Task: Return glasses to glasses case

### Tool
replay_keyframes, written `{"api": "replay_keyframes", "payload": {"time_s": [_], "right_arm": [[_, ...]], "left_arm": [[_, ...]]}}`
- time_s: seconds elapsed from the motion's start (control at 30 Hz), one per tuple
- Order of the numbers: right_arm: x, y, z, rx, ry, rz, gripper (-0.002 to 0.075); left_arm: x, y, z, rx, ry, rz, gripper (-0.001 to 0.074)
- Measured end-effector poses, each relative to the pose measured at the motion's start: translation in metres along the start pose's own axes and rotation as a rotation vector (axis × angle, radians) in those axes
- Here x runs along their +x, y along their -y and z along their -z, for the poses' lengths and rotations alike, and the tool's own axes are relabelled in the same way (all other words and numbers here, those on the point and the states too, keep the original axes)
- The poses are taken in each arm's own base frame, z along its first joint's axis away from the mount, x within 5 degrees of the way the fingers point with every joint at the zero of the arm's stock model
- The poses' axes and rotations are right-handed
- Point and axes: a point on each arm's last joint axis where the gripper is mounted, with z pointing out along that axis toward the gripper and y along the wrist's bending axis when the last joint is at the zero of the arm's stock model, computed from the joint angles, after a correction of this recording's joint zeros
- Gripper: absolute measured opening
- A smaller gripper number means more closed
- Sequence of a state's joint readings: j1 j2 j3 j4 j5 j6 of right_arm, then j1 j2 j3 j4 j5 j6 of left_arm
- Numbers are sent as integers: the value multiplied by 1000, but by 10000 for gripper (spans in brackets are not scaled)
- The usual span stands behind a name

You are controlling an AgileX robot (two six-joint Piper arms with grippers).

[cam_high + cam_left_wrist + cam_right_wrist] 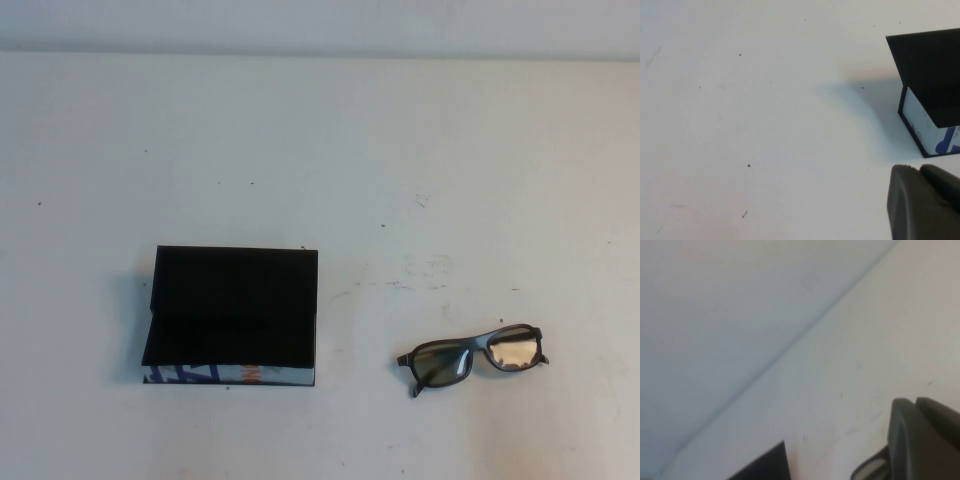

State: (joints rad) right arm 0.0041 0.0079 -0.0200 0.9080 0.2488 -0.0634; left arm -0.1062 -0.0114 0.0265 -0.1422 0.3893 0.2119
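Note:
The glasses case (232,310), a black box with a white, blue and orange front edge, sits left of centre near the table's front, its flap lid raised over it. The glasses (472,355), dark-framed with tinted lenses, lie on the table to the right of the case, arms folded. Neither gripper shows in the high view. The left gripper (920,172) is shut and empty, a short way from the case's end (932,85). The right gripper (915,402) is shut and empty, on the near side of the glasses (872,470); a corner of the case (767,465) shows beyond.
The white table (320,150) stretches back to a pale wall (320,25). Small dark specks and scuffs mark its surface.

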Motion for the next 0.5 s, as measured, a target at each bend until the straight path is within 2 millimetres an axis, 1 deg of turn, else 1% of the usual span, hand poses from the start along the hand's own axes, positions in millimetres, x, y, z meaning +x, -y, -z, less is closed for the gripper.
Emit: {"api": "replay_keyframes", "payload": {"time_s": [0.1,0.27,0.37,0.5], "right_arm": [[-5,-21,-3,15,-149,77,-11],[-18,-49,-19,103,-469,262,-11],[-22,-59,-30,114,-635,338,-11],[-27,-65,-46,108,-778,413,-11]], "left_arm": [[0,0,0,0,0,0,-4],[0,0,0,0,0,0,-4],[0,0,0,0,0,0,-4],[0,0,0,0,0,0,-4]]}}
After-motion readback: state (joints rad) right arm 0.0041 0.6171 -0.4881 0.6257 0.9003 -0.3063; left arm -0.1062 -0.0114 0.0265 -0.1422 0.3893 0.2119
